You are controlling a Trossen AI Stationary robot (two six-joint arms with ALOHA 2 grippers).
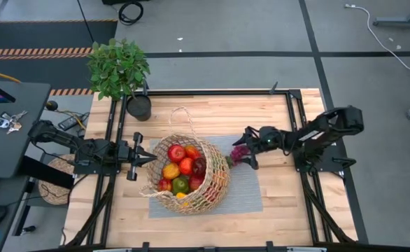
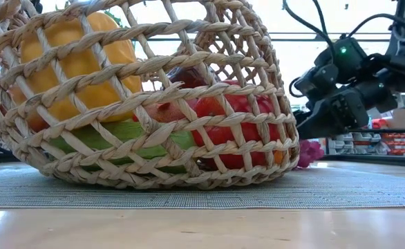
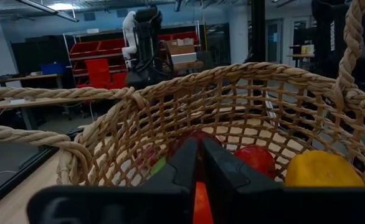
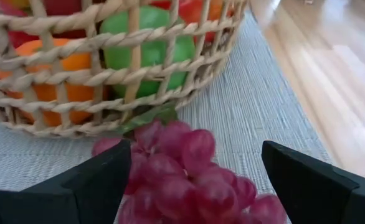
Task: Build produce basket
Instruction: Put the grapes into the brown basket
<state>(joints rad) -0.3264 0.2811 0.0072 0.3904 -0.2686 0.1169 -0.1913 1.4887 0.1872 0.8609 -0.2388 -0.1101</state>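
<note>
The tan wicker basket (image 1: 187, 175) lies tilted on the grey mat (image 1: 247, 189), resting on its lower wall (image 2: 154, 176). It holds produce: red, orange, yellow and green pieces (image 1: 180, 168). A bunch of purple grapes (image 1: 238, 155) lies on the mat just outside the basket's right wall. My right gripper (image 1: 243, 148) is open and slants down over it, one finger on either side of the grapes (image 4: 182, 174). My left gripper (image 1: 151, 159) is shut and points level at the basket's left rim (image 3: 126, 99). My left gripper's shut fingertips (image 3: 199, 155) stand at the basket's left rim, pointing level toward the table's right. I cannot tell whether they touch the weave. My right gripper's open fingers (image 4: 101, 180) flank the grapes; I cannot tell whether they touch the bunch.
A leafy potted plant (image 1: 119, 70) stands at the table's far left corner. A looped handle (image 1: 184, 119) of the basket lies on the wood behind it. Black frame rails (image 1: 296, 119) run along the table's edges. Bare wood (image 1: 289, 217) lies to the near right.
</note>
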